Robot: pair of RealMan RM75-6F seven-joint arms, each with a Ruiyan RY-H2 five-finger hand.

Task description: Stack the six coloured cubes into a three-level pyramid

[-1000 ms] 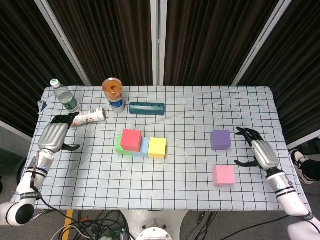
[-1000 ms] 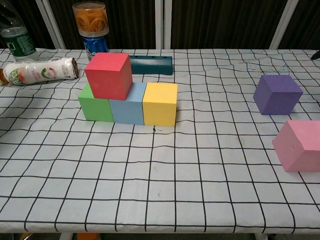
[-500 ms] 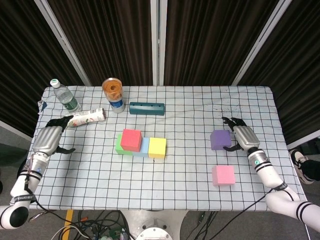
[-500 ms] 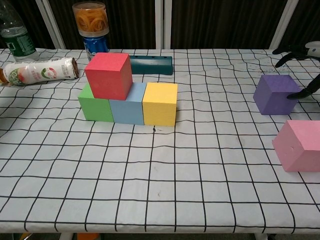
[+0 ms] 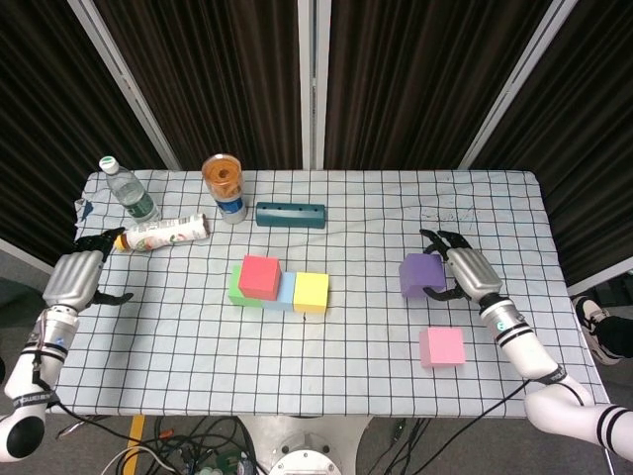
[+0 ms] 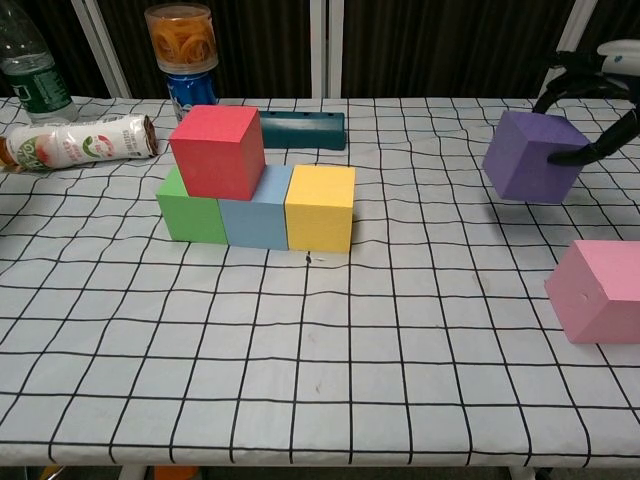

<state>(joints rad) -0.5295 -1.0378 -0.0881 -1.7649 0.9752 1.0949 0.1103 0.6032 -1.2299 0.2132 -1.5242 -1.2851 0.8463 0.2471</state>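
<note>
A green cube (image 5: pixel 235 289), a light-blue cube (image 5: pixel 286 292) and a yellow cube (image 5: pixel 312 291) stand in a row mid-table, with a red cube (image 5: pixel 260 276) on top over the green and blue ones. My right hand (image 5: pixel 465 272) grips the purple cube (image 5: pixel 419 274) and holds it tilted just above the cloth, right of the row; the chest view shows the purple cube (image 6: pixel 528 157) lifted with fingers (image 6: pixel 600 150) around it. The pink cube (image 5: pixel 442 346) lies on the table nearer the front. My left hand (image 5: pixel 71 278) hovers at the table's left edge, fingers apart, holding nothing.
At the back left are a water bottle (image 5: pixel 128 190), a lying drink bottle (image 5: pixel 163 233), a can topped with an orange-lidded jar (image 5: pixel 225 185) and a dark teal box (image 5: pixel 291 214). The checked tablecloth (image 5: pixel 356 336) covers the whole table.
My right hand closed around the purple cube, lifted it and carried it slightly left. My left hand drew back toward the left edge of the table.
</note>
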